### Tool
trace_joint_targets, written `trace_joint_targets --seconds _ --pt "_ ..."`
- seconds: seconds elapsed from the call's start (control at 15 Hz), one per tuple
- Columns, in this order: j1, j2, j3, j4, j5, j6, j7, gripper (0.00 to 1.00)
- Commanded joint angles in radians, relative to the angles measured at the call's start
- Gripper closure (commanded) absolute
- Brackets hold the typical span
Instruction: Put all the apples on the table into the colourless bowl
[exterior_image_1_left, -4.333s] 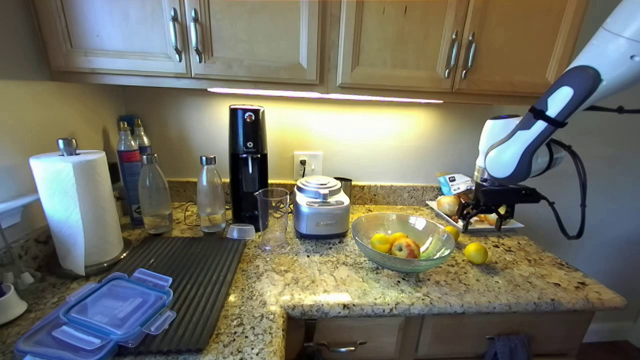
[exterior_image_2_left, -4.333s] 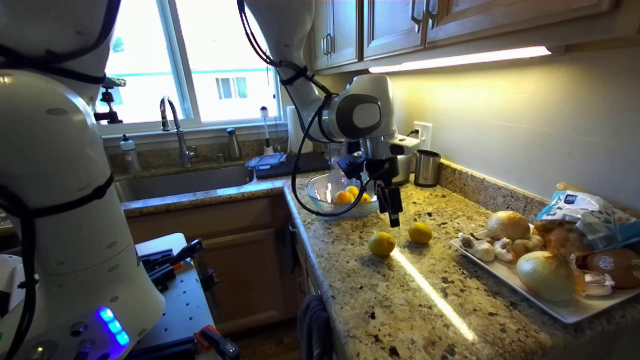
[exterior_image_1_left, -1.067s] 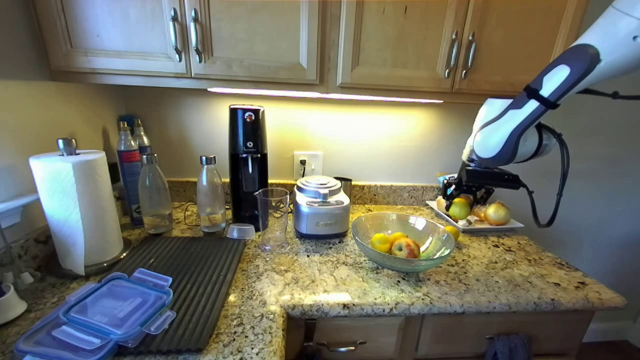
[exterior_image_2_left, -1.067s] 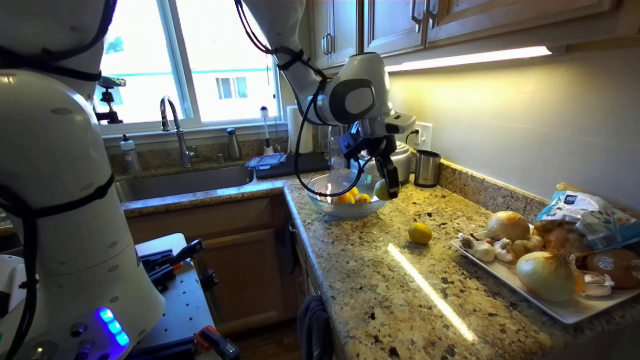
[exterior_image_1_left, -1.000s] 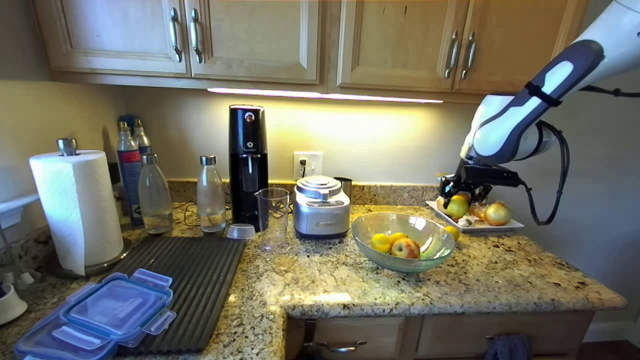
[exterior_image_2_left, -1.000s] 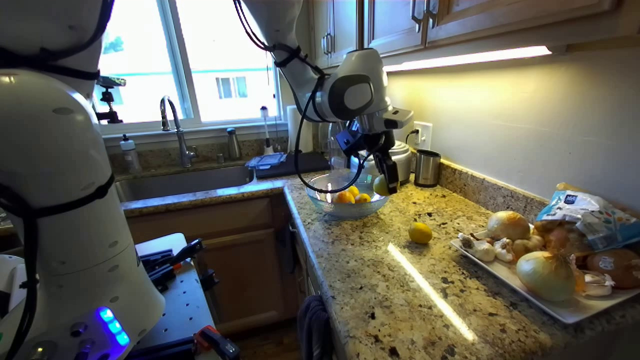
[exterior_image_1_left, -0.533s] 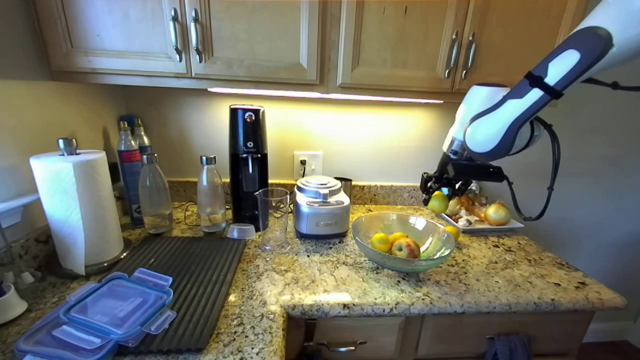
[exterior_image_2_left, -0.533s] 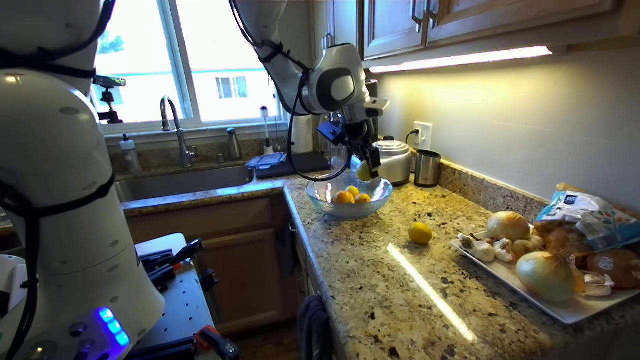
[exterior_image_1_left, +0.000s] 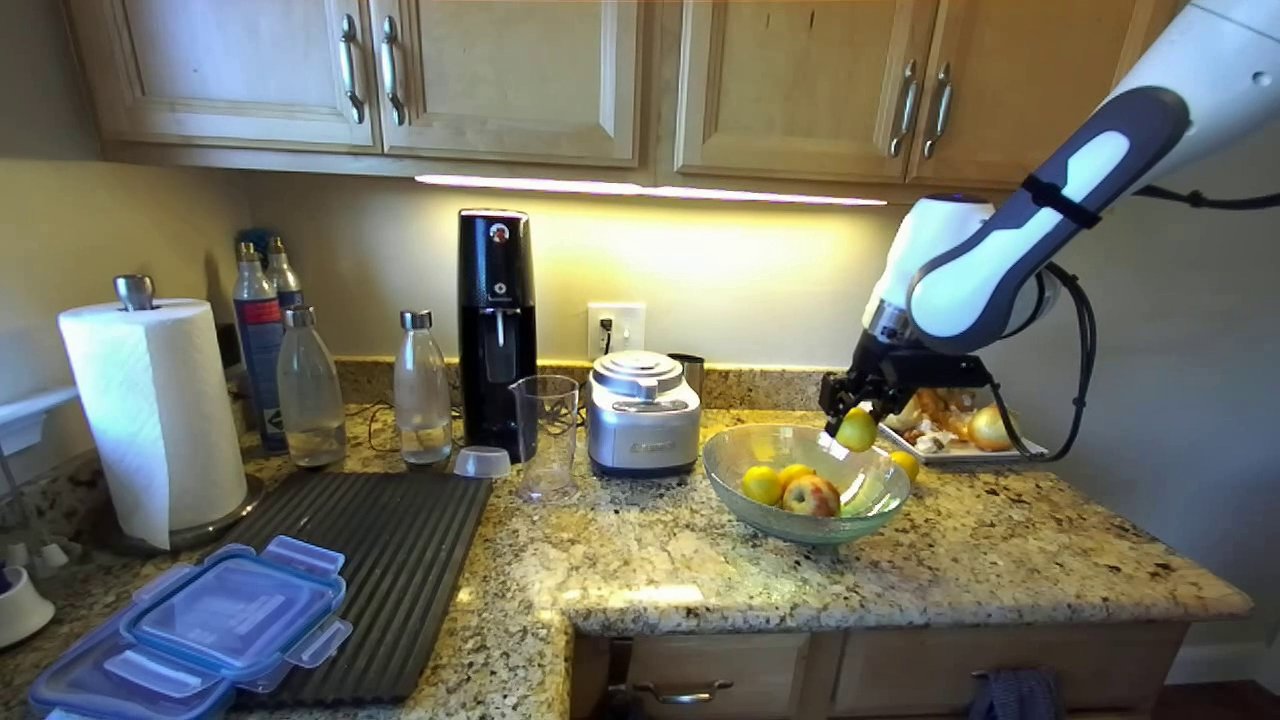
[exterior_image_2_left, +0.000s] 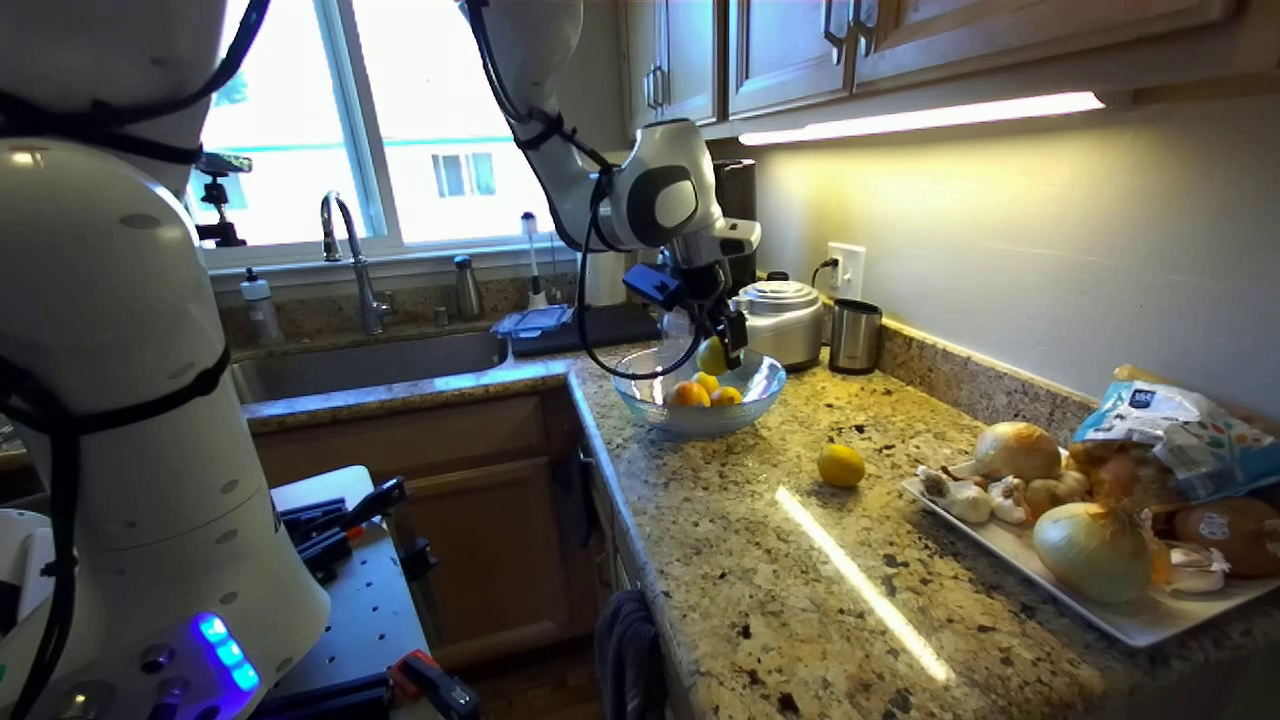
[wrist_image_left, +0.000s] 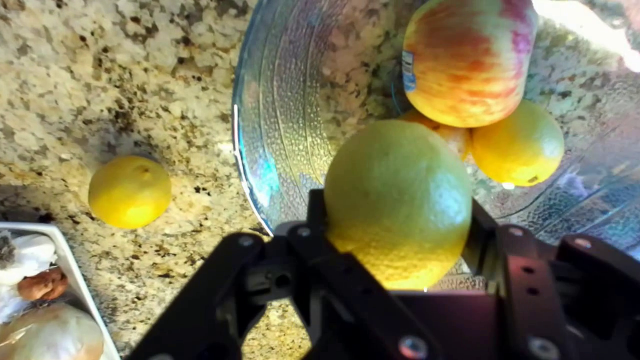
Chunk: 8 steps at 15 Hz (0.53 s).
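Fruit clasped from both sides by the tool hangs over the bowl, another yellow fruit on the bench near the bowl, and if dropped from too high could glance off the red-striped apple inside and bounce out.

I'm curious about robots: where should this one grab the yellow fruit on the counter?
Once emptied, the gripper should probably come from above and pinch the fruit across its middle: it is roundish and lies apart from the bowl and plate.
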Motion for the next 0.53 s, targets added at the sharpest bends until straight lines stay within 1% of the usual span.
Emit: trace_joint_targets --seconds 0.0,0.33,0.47 --pt "0.008 0.065 -0.019 0.031 -0.024 0.048 -0.039 0.63" --pt "0.018 0.134 -0.022 0.065 -0.019 0.054 -0.073 0.63" --pt "0.035 0.149 -0.034 0.071 -0.025 0.058 -0.072 0.63"
